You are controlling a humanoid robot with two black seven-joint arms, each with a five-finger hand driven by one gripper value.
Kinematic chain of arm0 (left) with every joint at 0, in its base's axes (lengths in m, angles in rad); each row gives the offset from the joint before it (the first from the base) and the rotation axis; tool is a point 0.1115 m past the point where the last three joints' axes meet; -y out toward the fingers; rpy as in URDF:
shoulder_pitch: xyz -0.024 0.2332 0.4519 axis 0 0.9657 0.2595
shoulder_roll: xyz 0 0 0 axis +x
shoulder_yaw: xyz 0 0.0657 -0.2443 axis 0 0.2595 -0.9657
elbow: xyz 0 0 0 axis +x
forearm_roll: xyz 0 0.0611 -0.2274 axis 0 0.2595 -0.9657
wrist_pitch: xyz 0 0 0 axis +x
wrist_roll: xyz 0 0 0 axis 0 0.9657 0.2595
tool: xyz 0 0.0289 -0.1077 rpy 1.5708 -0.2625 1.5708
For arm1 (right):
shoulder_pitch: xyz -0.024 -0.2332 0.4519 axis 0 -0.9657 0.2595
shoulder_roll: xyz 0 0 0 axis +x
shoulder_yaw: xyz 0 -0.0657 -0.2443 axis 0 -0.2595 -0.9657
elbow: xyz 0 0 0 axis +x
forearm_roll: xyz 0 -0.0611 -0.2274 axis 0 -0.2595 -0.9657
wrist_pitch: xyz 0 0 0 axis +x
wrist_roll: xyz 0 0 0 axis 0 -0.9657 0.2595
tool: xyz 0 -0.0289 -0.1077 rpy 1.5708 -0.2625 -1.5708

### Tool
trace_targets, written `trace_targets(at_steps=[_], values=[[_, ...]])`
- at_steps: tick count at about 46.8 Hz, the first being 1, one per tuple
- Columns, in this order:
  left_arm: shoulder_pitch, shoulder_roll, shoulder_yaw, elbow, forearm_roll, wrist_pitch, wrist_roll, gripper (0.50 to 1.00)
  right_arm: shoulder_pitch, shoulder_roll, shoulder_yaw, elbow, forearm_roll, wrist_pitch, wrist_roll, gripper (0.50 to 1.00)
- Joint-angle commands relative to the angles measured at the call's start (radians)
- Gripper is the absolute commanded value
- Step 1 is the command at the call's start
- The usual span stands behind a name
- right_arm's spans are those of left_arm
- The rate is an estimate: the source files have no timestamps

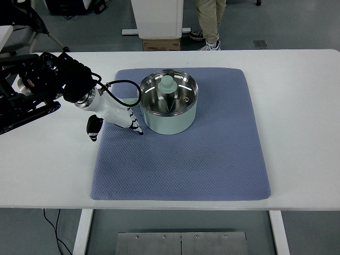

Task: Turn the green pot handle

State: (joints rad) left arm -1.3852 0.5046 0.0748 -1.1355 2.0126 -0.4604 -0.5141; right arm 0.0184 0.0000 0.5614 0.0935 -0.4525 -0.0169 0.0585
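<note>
Green pot (169, 119) on blue mat (180, 159), left robot hand (118, 116) beside it, fingers relaxed, empty

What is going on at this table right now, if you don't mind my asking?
A humanoid robot is working on a green pot that stands upright on a blue mat on the white table. Its left hand reaches in beside the pot's left wall, fingers close to it but holding nothing that can be seen. The pot's handle points toward the left hand. A person's legs show beyond the table.
</note>
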Motion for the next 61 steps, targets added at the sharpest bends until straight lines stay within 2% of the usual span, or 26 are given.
trace_targets(at_steps=[1, 30, 44, 61], values=[[0.000, -0.001, 0.000, 0.005, 0.029, 0.003, -0.001, 1.000, 0.000, 0.000, 0.000, 0.000, 0.000, 0.000, 0.000, 1.000], [-0.001, -0.006, 0.000, 0.014, 0.083, 0.005, 0.000, 1.000, 0.000, 0.000, 0.000, 0.000, 0.000, 0.000, 0.000, 1.000], [0.000, -0.006, 0.000, 0.014, 0.084, 0.023, -0.001, 1.000, 0.000, 0.000, 0.000, 0.000, 0.000, 0.000, 0.000, 1.000], [0.009, -0.012, 0.000, -0.016, 0.020, 0.017, -0.049, 1.000, 0.000, 0.000, 0.000, 0.000, 0.000, 0.000, 0.000, 1.000]])
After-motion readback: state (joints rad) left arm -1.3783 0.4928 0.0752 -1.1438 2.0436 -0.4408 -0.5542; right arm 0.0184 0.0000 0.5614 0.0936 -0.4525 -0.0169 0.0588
